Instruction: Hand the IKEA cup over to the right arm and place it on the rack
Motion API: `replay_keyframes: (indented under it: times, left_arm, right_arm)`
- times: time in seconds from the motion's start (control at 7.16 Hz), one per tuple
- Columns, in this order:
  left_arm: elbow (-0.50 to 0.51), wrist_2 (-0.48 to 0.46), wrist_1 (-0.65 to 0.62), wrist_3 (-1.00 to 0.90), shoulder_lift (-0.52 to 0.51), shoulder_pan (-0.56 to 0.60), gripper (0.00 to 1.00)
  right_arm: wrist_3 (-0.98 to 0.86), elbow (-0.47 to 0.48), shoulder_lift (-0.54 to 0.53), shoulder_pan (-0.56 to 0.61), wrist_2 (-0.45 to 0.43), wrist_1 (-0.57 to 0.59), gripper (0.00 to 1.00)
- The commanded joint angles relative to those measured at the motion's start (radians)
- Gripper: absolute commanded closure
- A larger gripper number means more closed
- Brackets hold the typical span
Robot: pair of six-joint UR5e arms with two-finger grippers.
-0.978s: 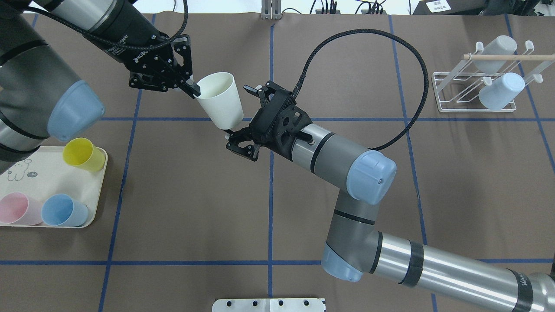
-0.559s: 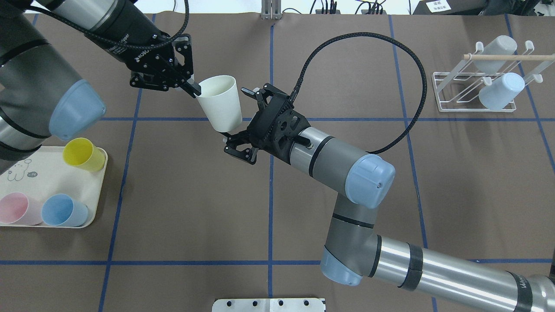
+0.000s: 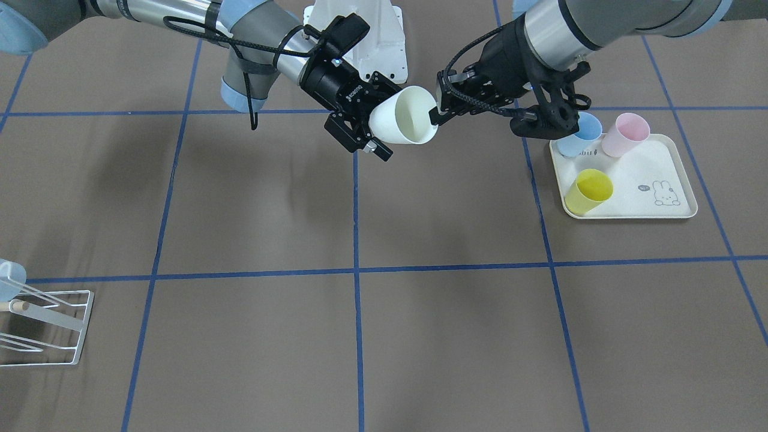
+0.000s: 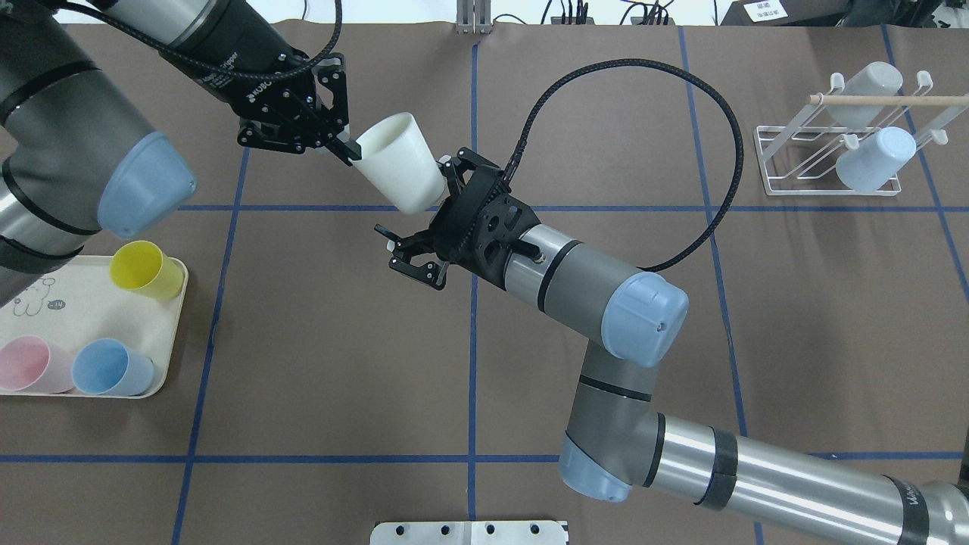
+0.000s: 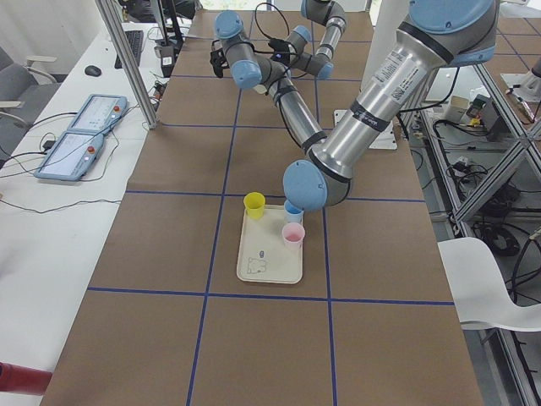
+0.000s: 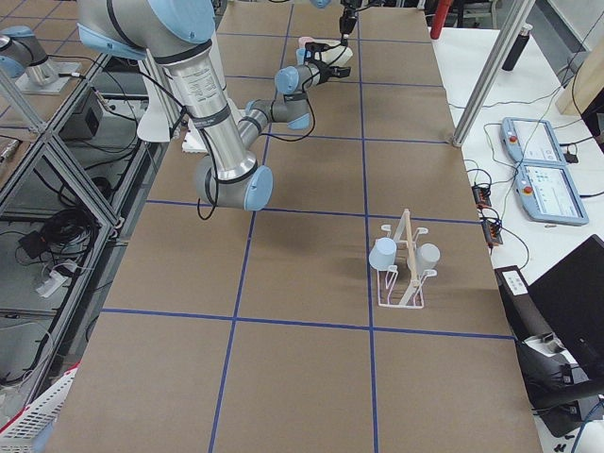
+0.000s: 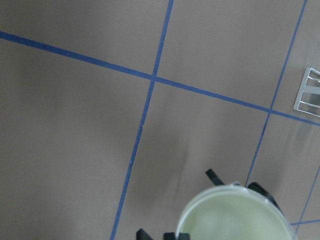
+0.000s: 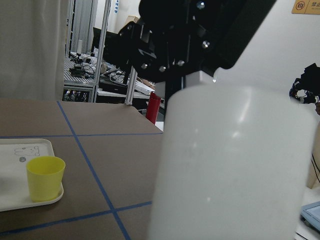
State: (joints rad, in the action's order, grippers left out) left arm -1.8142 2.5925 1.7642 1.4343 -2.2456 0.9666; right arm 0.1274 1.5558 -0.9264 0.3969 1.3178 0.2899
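Your left claw (image 4: 350,151) grips the white IKEA cup (image 4: 399,163) by its rim, in the air above mid-worktop (image 4: 303,341). The cup's base sits between the spread, unclosed fingers of your right claw (image 4: 418,199). The cup is plain, tapered, tilted and empty.

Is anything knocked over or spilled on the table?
Nothing stands out. The white cup is tilted in mid-air, but the left gripper pinches its rim and the open right gripper sits around its base. The yellow cup, pink cup and blue cup stand upright on the tray.
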Motion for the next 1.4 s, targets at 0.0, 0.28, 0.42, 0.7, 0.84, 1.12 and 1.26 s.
replay_keyframes:
  times: [0.0, 0.28, 0.42, 0.7, 0.84, 1.12, 1.26]
  left_arm:
    - [0.001, 0.000, 0.000, 0.000, -0.003, 0.000, 1.00]
    - [0.009, 0.000, 0.000, -0.002, -0.002, -0.002, 1.00]
    - [0.016, 0.000, 0.000, -0.003, 0.000, 0.000, 1.00]
    - [0.016, 0.000, 0.000, -0.005, 0.000, 0.000, 1.00]
    - [0.015, 0.000, 0.000, -0.005, 0.000, 0.000, 1.00]
    - [0.015, 0.000, 0.000, -0.005, -0.002, 0.000, 1.00]
    - [0.015, 0.000, 0.000, -0.003, 0.000, 0.000, 1.00]
  right_arm:
    - [-0.002, 0.001, 0.000, -0.001, 0.000, 0.000, 0.02]
    - [-0.002, 0.013, 0.000, -0.001, 0.000, 0.000, 0.02]
    - [-0.002, 0.035, 0.000, 0.002, -0.003, 0.002, 0.01]
    - [-0.002, 0.036, 0.000, 0.003, -0.003, 0.002, 0.01]
    - [-0.002, 0.036, -0.002, 0.003, -0.003, 0.002, 0.01]
    - [-0.002, 0.036, -0.002, 0.003, -0.003, 0.006, 0.04]
    - [-0.002, 0.036, -0.002, 0.003, -0.003, 0.008, 0.20]
